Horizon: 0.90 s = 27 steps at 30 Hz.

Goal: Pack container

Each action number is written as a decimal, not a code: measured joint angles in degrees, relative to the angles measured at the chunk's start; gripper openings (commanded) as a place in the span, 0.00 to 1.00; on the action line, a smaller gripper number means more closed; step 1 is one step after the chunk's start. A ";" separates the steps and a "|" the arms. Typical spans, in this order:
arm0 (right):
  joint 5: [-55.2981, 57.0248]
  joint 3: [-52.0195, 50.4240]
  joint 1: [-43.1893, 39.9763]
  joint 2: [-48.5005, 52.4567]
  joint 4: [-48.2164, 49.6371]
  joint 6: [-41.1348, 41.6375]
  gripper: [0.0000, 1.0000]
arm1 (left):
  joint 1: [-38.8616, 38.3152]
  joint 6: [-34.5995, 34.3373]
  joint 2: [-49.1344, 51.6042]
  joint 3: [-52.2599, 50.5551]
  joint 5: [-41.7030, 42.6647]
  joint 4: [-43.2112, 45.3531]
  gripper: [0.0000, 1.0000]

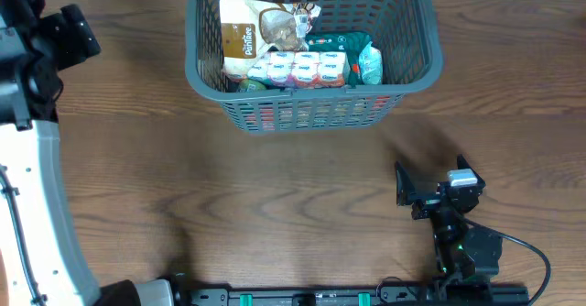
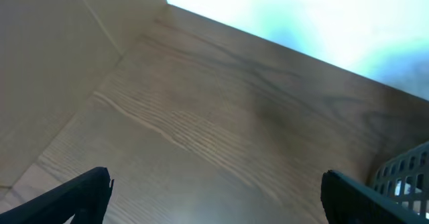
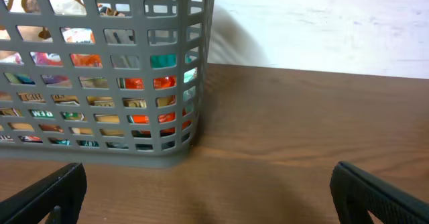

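- The container [image 1: 311, 114] stands upright on the wooden table [image 1: 275, 196], at the table's far edge in the overhead view.
- Groceries lie inside the container: a tan and white bag [image 1: 243, 36] at its left, a row of small white cups [image 1: 298, 68] along its near wall, and a green packet [image 1: 343, 45] right of the bag.
- The right gripper [image 1: 430, 182] sits low over the table, in front of the container's right corner and well apart from it. Its fingers [image 3: 57, 190] are spread wide, with nothing between them.
- The left gripper [image 2: 214, 190] is off to the container's left. Its fingers [image 2: 80, 194] are also spread wide and hold nothing.
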 measured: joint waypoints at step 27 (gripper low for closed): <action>0.00 0.00 0.00 0.00 0.00 -0.15 0.99 | -3.67 -13.66 -48.26 -31.56 -1.62 12.00 0.99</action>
